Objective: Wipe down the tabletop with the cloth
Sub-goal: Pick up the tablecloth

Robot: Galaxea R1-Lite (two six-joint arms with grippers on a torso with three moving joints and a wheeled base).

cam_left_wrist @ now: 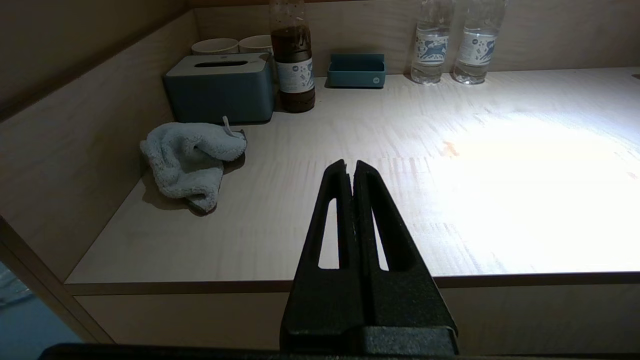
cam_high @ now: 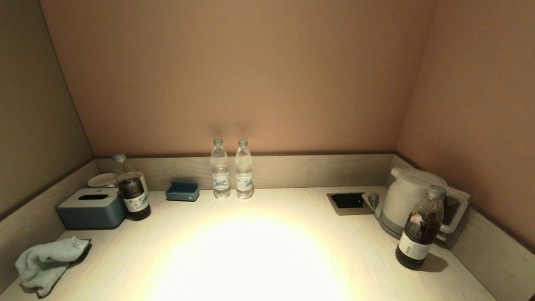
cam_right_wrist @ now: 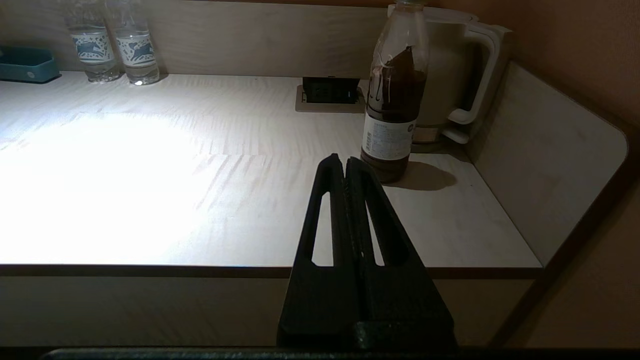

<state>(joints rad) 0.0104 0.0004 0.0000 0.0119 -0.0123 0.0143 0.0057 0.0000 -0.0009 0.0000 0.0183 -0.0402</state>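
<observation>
A crumpled light blue cloth (cam_high: 46, 262) lies on the pale wooden tabletop (cam_high: 259, 251) at its front left corner, also in the left wrist view (cam_left_wrist: 190, 162). My left gripper (cam_left_wrist: 351, 167) is shut and empty, held back at the table's front edge, to the right of the cloth and apart from it. My right gripper (cam_right_wrist: 340, 162) is shut and empty, held at the front edge near a dark bottle (cam_right_wrist: 395, 105). Neither arm shows in the head view.
A blue tissue box (cam_high: 92, 207), two cups (cam_high: 102, 179), a dark bottle (cam_high: 131, 192) and a small blue tray (cam_high: 182, 191) stand back left. Two water bottles (cam_high: 232, 169) stand at the back. A socket recess (cam_high: 347, 200), white kettle (cam_high: 411, 200) and dark bottle (cam_high: 420, 228) stand right.
</observation>
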